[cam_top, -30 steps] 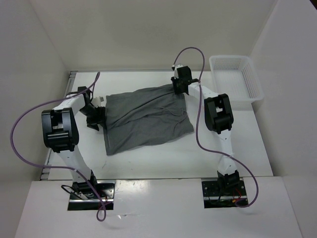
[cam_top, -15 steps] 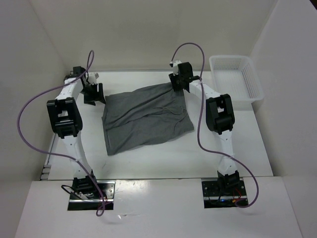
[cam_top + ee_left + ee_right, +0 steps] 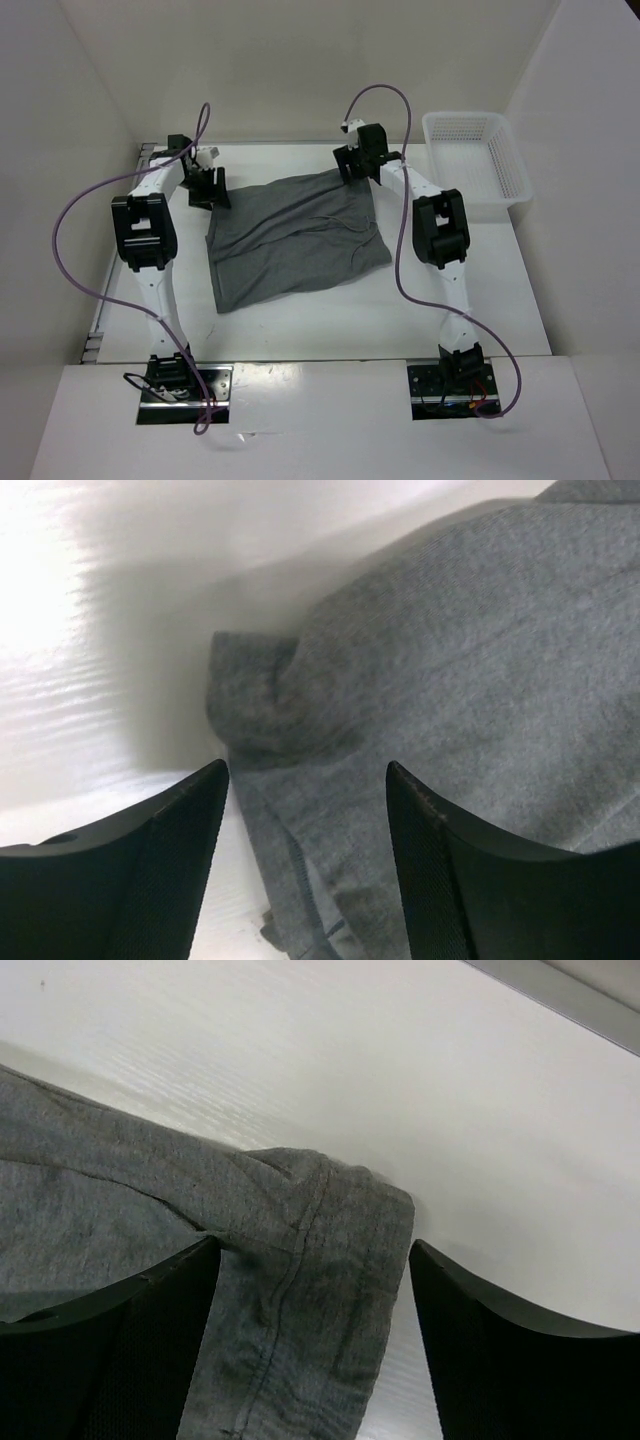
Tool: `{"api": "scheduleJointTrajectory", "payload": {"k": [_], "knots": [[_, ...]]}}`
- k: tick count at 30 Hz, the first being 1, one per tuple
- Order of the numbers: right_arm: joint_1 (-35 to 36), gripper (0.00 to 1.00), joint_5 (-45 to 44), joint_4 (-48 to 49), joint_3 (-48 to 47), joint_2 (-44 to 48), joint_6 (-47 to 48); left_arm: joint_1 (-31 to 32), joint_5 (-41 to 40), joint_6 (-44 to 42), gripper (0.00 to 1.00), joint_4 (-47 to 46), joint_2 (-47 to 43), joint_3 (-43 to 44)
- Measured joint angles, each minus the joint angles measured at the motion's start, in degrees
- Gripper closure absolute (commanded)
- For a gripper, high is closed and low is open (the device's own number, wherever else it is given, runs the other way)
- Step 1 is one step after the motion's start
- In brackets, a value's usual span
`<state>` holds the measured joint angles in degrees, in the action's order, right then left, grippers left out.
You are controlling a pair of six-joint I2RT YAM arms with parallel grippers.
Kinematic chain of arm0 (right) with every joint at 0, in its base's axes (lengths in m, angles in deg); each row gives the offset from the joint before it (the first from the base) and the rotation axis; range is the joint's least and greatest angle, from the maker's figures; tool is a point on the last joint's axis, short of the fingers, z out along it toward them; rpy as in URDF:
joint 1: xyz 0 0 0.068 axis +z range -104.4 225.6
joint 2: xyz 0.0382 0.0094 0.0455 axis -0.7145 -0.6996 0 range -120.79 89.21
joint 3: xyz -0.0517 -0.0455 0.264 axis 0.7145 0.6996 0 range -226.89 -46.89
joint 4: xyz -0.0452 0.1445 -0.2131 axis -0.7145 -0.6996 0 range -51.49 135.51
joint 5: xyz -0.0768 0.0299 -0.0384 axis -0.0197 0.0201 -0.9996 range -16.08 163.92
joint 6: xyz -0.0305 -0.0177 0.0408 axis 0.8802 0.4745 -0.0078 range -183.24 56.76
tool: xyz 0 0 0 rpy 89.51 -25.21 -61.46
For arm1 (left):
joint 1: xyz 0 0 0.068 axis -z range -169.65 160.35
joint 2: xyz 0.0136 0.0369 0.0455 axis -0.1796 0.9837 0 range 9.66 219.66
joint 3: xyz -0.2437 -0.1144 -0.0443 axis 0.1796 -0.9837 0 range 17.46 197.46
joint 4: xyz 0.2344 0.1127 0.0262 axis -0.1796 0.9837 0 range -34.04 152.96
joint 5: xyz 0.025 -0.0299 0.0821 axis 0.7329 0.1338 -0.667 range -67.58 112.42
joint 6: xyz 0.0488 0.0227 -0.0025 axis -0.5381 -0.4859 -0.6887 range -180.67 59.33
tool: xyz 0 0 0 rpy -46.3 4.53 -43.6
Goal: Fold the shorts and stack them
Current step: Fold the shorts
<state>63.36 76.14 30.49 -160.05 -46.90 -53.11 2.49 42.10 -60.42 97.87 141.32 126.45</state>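
The grey shorts (image 3: 292, 238) lie spread flat on the white table (image 3: 330, 320). My left gripper (image 3: 211, 189) is open over their far left corner. In the left wrist view the grey fabric (image 3: 480, 660) with a stitched hem lies below and between the black fingers (image 3: 150, 870), and the left gripper (image 3: 307, 780) holds nothing. My right gripper (image 3: 352, 168) is open over the far right corner. In the right wrist view the seamed corner of the shorts (image 3: 330, 1230) lies between the spread jaws of the right gripper (image 3: 315, 1255), not pinched.
A white mesh basket (image 3: 497, 203) stands at the far right edge of the table. White walls close in the back and both sides. Purple cables loop above both arms.
My left gripper has swung from the shorts' left edge up and back to their far left corner. My right gripper has shifted slightly back at the far right corner.
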Motion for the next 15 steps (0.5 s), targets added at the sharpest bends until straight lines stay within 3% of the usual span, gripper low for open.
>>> {"api": "scheduleJointTrajectory", "payload": {"k": [5, 8, 12, 15], "knots": [[0.0, 0.23, 0.1, 0.0, -1.7, -1.7, 0.0, 0.5, 0.2, 0.1, 0.49, -0.1, 0.6, 0.6], [0.0, 0.27, 0.2, 0.2, -2.4, -2.4, -0.3, 0.5, -0.1, 0.0, 0.49, -0.1, 0.7, 0.8], [0.0, 0.28, -0.1, 0.5, -2.6, -3.4, -0.6, 0.5, -2.3, -0.1, 0.37, -0.6, 1.5, 2.0], [0.0, 0.41, -0.3, 0.9, -2.6, -3.9, -0.8, 0.5, -3.9, 0.0, 0.41, -1.3, 1.9, 3.0]]}}
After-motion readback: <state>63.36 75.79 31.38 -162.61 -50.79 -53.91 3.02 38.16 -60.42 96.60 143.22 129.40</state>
